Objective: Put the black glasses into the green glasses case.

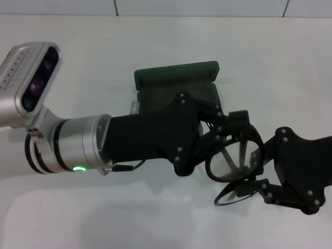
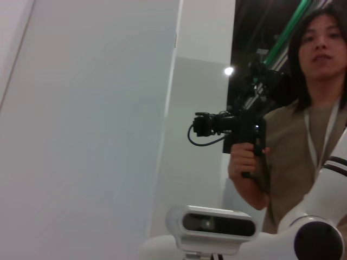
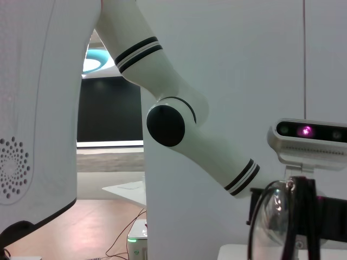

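Both arms meet at centre-right of the head view, above the white surface. The black glasses hang between them, lenses stacked and tilted, long axis roughly diagonal. The left gripper pinches the upper frame; the right gripper clamps the bridge between the lenses (contact partly hidden). Behind, the green glasses case sits open at upper centre, partly covered by the left arm.

black glasses, green glasses case
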`<state>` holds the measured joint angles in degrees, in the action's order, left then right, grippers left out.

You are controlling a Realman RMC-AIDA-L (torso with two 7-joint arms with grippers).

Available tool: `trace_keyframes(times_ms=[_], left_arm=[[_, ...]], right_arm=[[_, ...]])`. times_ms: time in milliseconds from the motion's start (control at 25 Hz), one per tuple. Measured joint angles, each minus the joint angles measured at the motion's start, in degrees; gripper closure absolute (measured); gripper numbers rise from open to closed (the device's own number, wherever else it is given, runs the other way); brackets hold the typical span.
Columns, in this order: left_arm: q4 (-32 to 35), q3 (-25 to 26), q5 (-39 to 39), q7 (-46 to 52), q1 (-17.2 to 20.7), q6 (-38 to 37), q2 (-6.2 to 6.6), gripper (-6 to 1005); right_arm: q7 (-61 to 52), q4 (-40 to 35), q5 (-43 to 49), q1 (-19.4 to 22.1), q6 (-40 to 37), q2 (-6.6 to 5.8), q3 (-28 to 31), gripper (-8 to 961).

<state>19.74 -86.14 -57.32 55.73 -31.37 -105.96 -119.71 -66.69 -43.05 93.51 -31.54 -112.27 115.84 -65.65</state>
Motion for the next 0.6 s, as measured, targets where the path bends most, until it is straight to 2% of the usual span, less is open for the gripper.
trace_keyframes(times_ms=[320, 600], left_arm=[[-0.6, 1.3, 0.2, -0.2, 0.6, -0.5, -0.14, 957], [-4.0, 5.9, 9.7, -0.6, 4.6, 0.4, -0.27, 957]], right_arm=[[0.3, 0.1, 0.0, 0.2, -0.1, 0.0, -0.1, 840], [1.6, -0.5, -1.2, 1.9, -1.6, 0.06, -0.1, 840]])
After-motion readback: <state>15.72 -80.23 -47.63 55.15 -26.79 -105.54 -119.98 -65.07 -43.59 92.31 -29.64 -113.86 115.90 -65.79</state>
